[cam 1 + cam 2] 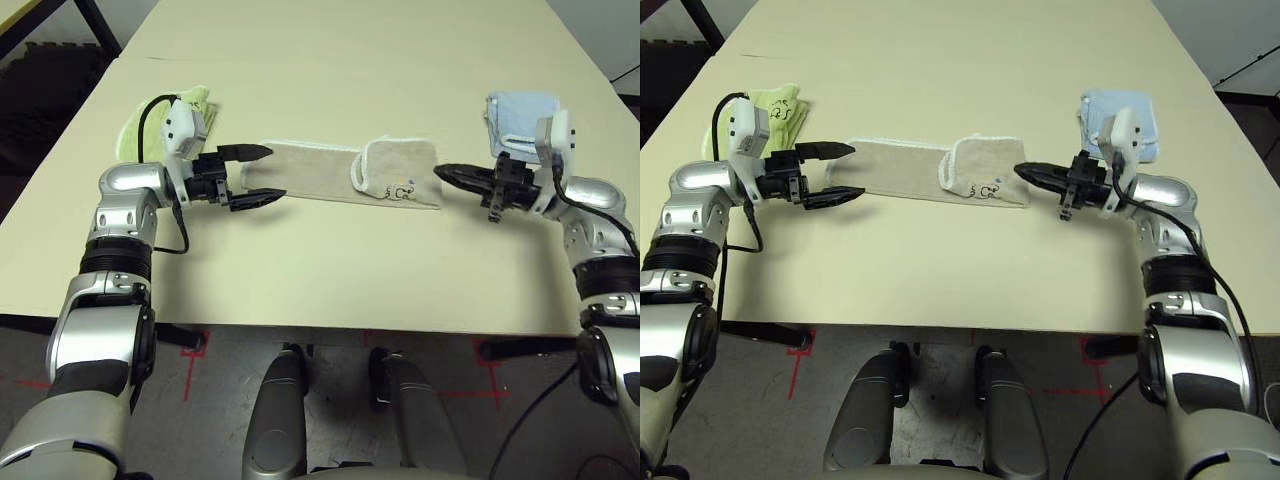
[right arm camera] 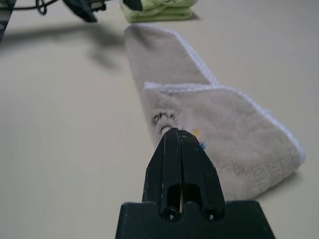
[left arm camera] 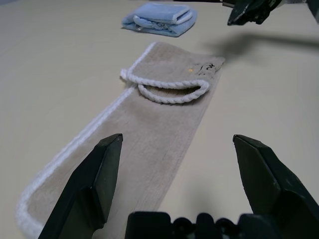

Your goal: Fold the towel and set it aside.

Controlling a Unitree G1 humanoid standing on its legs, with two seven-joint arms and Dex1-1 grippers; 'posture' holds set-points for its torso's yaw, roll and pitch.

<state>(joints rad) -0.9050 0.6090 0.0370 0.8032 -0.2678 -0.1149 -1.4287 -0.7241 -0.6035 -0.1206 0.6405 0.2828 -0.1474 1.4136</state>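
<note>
Towel: lay as a long beige strip across the table, between the two grippers; right end already doubled back over itself, left end flat.
Left gripper: fingers spread wide, straddling the strip's left end, nothing held.
Right gripper: fingers pressed together, empty, tips just beside the folded right end.
Step in hand: judged to be the fold of the doubled right end over toward the left.
How to do it well: best lowered so one finger slid under the white-edged hem and both layers got pinched; then lifted low and carried straight along the strip, edges kept in line with the fold already made; left tips could have pinned the flat end against sliding.
Risk: thin hem easily missed, cloth dragged instead of lifted.
Count: three towels, namely one beige, one lime-green towel, one light blue towel; two grippers.
</note>
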